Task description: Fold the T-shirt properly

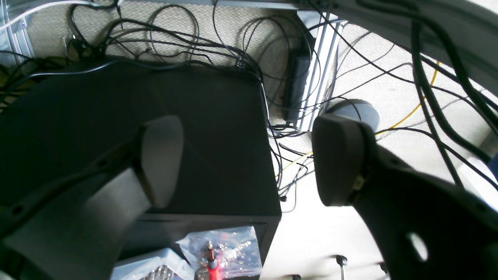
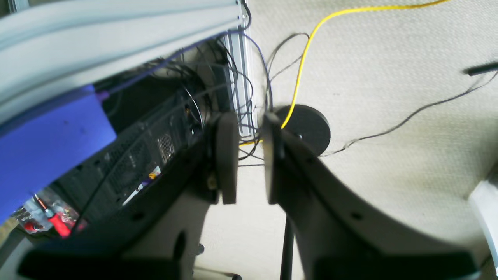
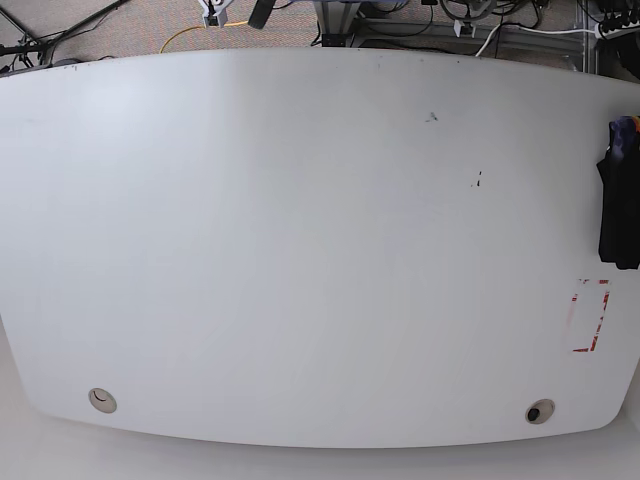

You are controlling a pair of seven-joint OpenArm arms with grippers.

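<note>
One left gripper (image 1: 248,161) and one right gripper (image 2: 251,158) are hanging empty; a black T-shirt (image 3: 620,200) is lying beyond.
The left's fingers are standing wide apart, the right's are leaving a narrow gap, and the T-shirt is resting on the white table (image 3: 300,250), running out of the base view's right side.

black cloth T-shirt with purplish and orange patches (image 3: 621,195) cut off by the base view's right edge, dark rounded left gripper (image 1: 247,161) blurred, slim dark right gripper (image 2: 252,159) blurred, print's design too small to tell
</note>
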